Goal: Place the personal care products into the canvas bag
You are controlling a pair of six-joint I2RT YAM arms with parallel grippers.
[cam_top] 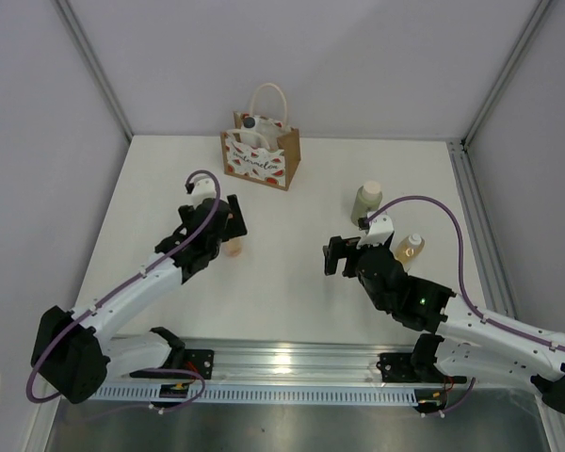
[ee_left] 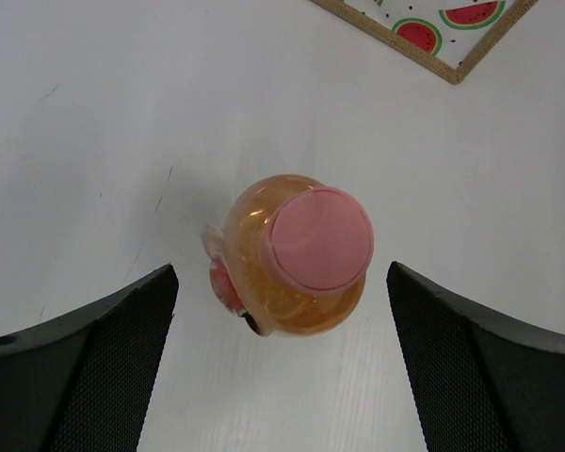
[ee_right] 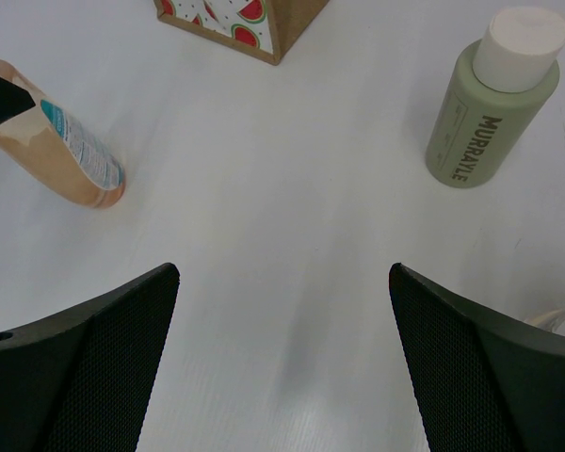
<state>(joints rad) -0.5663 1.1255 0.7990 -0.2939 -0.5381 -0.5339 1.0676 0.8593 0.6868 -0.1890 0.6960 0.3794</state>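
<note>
The peach bottle with the pink cap [ee_left: 320, 240] stands upright on the table. My left gripper [ee_left: 282, 325] is open above it, one finger on each side, not touching. In the top view the left gripper [cam_top: 228, 224] hides most of the peach bottle [cam_top: 234, 248]. The canvas bag [cam_top: 261, 158] stands at the back, and a dark-lidded jar [cam_top: 250, 121] shows in its mouth. The olive-beige bottle [cam_top: 365, 201] and the amber bottle [cam_top: 409, 249] stand upright at the right. My right gripper [cam_top: 337, 254] is open and empty, left of the amber bottle. In the right wrist view the right gripper [ee_right: 282, 311] is over bare table.
In the right wrist view the olive-beige bottle [ee_right: 480, 122] is at the upper right, the peach bottle [ee_right: 61, 141] at the left and the bag's corner [ee_right: 235, 19] at the top. A metal rail [cam_top: 292, 363] runs along the near edge. Grey walls close in the table.
</note>
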